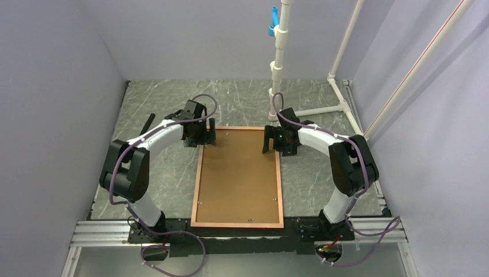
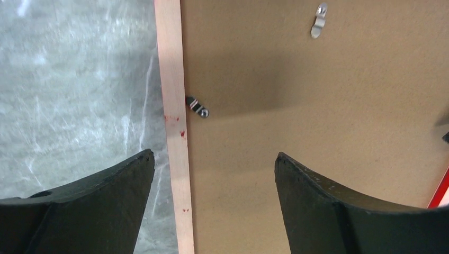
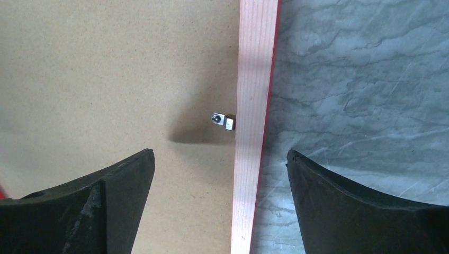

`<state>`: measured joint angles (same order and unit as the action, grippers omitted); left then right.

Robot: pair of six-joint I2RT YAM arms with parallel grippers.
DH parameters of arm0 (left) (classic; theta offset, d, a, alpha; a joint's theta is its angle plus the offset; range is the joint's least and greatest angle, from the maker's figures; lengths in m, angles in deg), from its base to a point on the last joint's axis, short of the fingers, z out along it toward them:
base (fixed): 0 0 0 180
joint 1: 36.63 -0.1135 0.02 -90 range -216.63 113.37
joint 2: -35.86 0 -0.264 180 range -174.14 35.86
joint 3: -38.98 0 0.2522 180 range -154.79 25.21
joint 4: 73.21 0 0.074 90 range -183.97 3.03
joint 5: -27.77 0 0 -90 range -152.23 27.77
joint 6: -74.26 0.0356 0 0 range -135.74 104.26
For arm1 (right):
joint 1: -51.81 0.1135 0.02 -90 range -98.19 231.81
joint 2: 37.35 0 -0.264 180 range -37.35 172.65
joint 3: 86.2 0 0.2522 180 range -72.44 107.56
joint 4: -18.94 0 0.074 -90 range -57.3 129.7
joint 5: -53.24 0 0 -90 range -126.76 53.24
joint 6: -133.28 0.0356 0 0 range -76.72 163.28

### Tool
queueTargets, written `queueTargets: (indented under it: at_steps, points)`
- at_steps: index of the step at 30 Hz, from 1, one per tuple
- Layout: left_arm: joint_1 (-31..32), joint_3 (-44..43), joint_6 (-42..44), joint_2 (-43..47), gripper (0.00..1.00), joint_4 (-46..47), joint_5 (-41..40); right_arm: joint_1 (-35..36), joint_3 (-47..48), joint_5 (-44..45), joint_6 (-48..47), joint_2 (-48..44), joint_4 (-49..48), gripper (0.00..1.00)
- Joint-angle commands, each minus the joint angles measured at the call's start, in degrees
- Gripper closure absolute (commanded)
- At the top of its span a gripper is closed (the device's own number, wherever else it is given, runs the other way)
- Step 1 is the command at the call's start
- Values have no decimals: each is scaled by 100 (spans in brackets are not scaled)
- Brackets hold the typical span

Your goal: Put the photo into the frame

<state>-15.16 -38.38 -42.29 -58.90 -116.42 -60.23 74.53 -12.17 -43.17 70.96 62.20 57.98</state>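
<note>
The frame (image 1: 196, 184) lies face down in the middle of the table, its copper-orange back edge up and a plain brown backing board (image 1: 239, 179) filling it. The photo is hidden. My left gripper (image 1: 206, 138) hangs open over the frame's far left corner; in the left wrist view its jaws (image 2: 214, 159) straddle the frame rail (image 2: 174, 132) beside a small turn clip (image 2: 197, 107). My right gripper (image 1: 270, 141) is open over the far right side, straddling the frame rail (image 3: 254, 106) near a metal clip (image 3: 223, 121). Neither gripper holds anything.
A white pipe stand (image 1: 278, 57) with a blue fitting (image 1: 273, 22) rises at the back right, its feet running along the marbled table (image 1: 155, 173). Grey walls close in on three sides. A thin black object (image 1: 148, 123) lies behind the left arm.
</note>
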Motion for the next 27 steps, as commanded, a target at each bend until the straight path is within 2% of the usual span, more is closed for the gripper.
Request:
queueTargets:
  at_steps: [1,7,13,27]
  points:
    - [32,-611,525,-292,12,-98,-179,-42,-211,-327,120,-316,-320,3]
    - [86,-1529,1186,-943,3,-350,-535,-91,-520,-541,185,-408,-524,3]
    - [276,-2378,1845,-1549,1,-504,-697,-93,-645,-712,185,-378,-623,3]
    - [549,-3186,2908,-2504,1,-185,55,-103,-844,-888,140,-277,-715,4]
